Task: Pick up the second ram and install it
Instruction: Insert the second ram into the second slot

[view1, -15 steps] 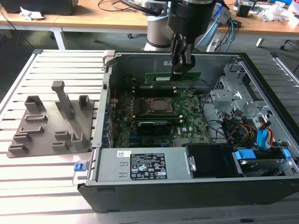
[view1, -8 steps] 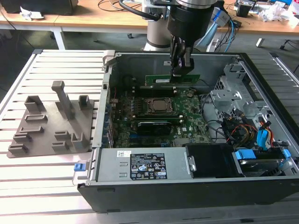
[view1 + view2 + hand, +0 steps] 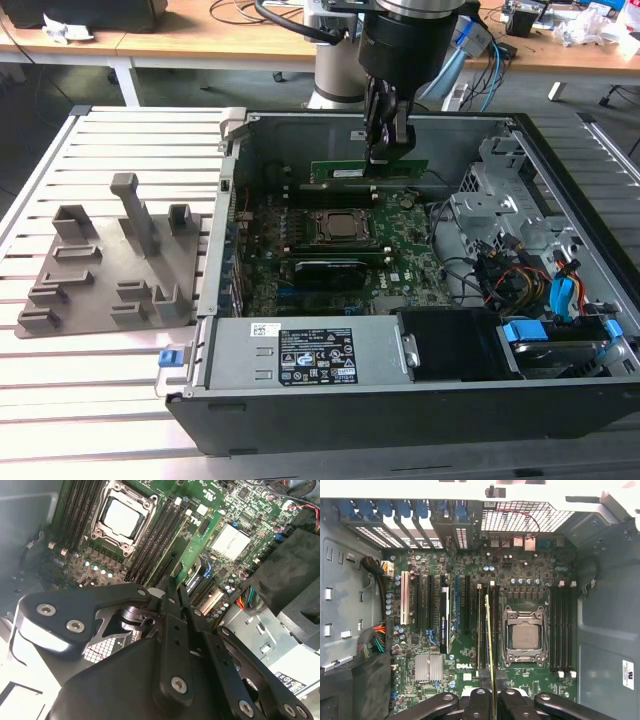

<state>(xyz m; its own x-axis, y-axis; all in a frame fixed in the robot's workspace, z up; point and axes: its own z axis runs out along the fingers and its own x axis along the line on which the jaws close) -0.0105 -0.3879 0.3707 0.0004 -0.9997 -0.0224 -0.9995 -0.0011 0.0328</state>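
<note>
The second ram (image 3: 350, 171), a slim green stick, hangs level above the motherboard (image 3: 400, 270) inside the open computer case, just behind the CPU socket (image 3: 343, 228) in the exterior view. My gripper (image 3: 386, 158) is shut on its upper edge. In the first wrist view the ram (image 3: 490, 630) shows edge-on between my black fingers (image 3: 479, 702), over the dark memory slots (image 3: 482, 630) beside the CPU socket (image 3: 524, 636). The second wrist view has the ram (image 3: 195, 545) reaching out from my gripper (image 3: 175, 590), tilted over the slots (image 3: 157, 540).
A grey fixture tray (image 3: 110, 270) with upright posts lies on the slatted table at the exterior view's left. The case holds a power supply (image 3: 300, 355) at the front, a drive cage with cables (image 3: 540, 290) at the right, and a heatsink (image 3: 429, 667).
</note>
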